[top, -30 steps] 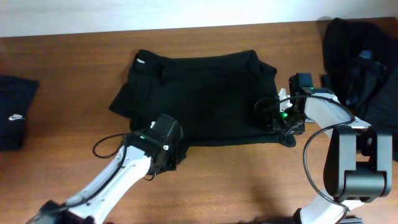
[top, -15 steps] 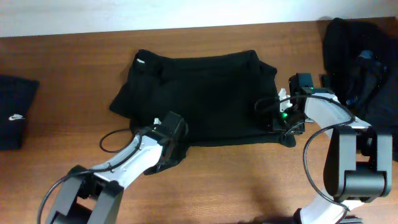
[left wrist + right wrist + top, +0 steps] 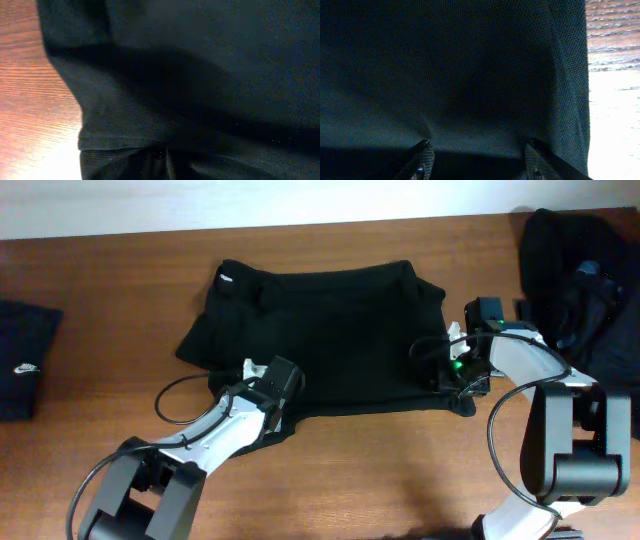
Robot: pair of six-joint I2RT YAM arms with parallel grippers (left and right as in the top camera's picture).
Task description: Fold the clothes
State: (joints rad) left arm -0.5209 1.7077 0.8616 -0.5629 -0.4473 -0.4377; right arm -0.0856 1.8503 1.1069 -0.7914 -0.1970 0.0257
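One black shirt (image 3: pixel 330 340) lies flat, folded; right tool (image 3: pixel 479 148) spread, left tool (image 3: pixel 281 380) unclear.

Brown wood-grain table (image 3: pixel 380 480) noted under the right gripper (image 3: pixel 477 146); glare seen to its right, white strip (image 3: pixel 300 200) beyond far edge.

Matt blk knit clothes (image 3: pixel 330 340) — glossy wood table (image 3: pixel 400 470).

cloth: black garment (image 3: pixel 210 60), fills most of the frame, fine weave visible
table: brown wood (image 3: pixel 30 110), left side only, bright glare at lower left
hem: stitched edge (image 3: pixel 120 142) lying on more black cloth, running from lower left toward the right
shadow: broad dark band across the middle of the cloth
bottom strip: too dark to make out
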